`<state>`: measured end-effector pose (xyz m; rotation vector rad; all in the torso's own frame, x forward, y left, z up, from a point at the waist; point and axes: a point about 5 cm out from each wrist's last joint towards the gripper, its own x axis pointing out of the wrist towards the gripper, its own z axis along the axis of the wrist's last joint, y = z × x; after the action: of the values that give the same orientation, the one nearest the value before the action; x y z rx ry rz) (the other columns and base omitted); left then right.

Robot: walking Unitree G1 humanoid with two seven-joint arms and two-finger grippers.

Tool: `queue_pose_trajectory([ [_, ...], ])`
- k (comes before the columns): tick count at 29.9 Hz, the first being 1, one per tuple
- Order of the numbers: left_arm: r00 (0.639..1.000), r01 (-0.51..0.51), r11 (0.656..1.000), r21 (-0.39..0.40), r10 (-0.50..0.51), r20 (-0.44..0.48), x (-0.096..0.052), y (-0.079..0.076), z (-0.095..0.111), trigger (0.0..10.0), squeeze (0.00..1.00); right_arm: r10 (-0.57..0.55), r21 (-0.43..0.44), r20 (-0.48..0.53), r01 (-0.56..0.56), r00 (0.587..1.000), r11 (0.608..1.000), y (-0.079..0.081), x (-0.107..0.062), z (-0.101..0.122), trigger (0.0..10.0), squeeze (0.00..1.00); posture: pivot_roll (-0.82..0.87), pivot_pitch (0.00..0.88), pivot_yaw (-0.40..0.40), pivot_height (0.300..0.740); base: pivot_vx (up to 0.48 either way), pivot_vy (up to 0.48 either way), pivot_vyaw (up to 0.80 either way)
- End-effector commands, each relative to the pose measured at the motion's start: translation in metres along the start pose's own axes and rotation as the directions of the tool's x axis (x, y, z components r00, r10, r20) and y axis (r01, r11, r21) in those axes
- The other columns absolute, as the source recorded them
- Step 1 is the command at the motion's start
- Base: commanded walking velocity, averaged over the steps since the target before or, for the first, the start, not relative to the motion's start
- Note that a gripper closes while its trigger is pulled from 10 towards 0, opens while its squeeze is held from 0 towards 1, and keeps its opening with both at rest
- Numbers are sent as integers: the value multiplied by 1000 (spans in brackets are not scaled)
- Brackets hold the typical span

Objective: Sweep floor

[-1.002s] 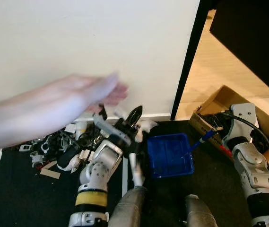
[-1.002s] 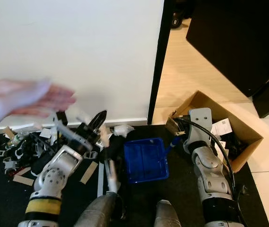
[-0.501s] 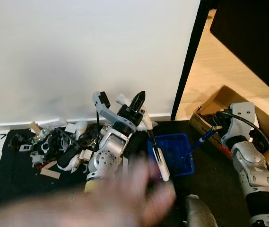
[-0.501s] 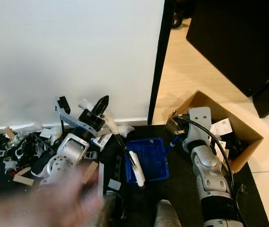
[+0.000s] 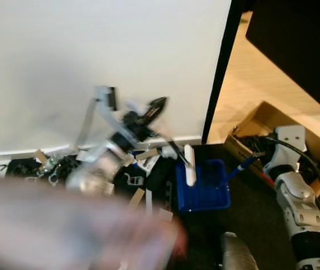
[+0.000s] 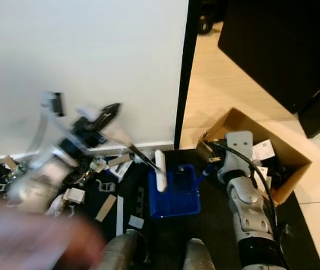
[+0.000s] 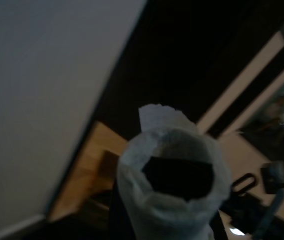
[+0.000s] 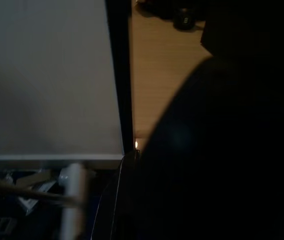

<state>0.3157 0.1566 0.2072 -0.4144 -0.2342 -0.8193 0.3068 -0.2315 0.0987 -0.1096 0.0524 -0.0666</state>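
At six o'clock, the blue plastic dustpan (image 5: pixel 202 184) sits on black floor, its handle toward the right gripper (image 5: pixel 259 156), jaws unreadable. Left gripper (image 5: pixel 151 109), at ten o'clock, clamps a white-headed brush (image 5: pixel 189 164); swinging wide, it could scatter the debris pile (image 5: pixel 53 169) or strike the blurred hand (image 5: pixel 75 225).

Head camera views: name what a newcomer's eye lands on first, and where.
The blue dustpan sits on the dark floor mat by the black door frame, with a white brush head over its left edge. Left of it, litter lies heaped along the white wall, where the left gripper is raised and blurred. A person's blurred hand crosses the lower left.
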Motion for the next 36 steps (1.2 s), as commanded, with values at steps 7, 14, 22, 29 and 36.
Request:
queue_pose_trajectory([
  [7, 979, -123, 989, 78, 134, -153, -27, 27, -24, 10000, 0, -27, 59, -195, 39, 980, 998, 3, -20, -57, 10000, 0, 89, 181, 203, 740, 0, 0, 0],
  [14, 910, -264, 953, 149, 298, -290, -46, 41, -58, 10000, 0, 96, 6, -233, -97, 968, 995, 7, -9, -55, 10000, 0, 85, 165, 198, 740, 0, 0, 0],
  [22, 889, -293, 932, 212, 347, -298, -61, 48, -64, 10000, 0, 129, -63, -250, -149, 960, 987, 4, 6, -42, 10000, 0, 82, 170, 167, 740, 0, 0, 0],
  [29, 903, -228, 952, 204, 285, -321, -64, 48, -82, 10000, 0, 151, -125, -267, -189, 952, 974, 12, 23, -29, 10000, 0, 60, 197, 125, 740, 0, 0, 0],
  [36, 930, -223, 974, 26, 221, -295, -47, 42, -104, 10000, 0, 176, -126, -302, -222, 937, 967, 26, 32, -23, 10000, 0, 4, 221, 120, 740, 0, 0, 0],
])
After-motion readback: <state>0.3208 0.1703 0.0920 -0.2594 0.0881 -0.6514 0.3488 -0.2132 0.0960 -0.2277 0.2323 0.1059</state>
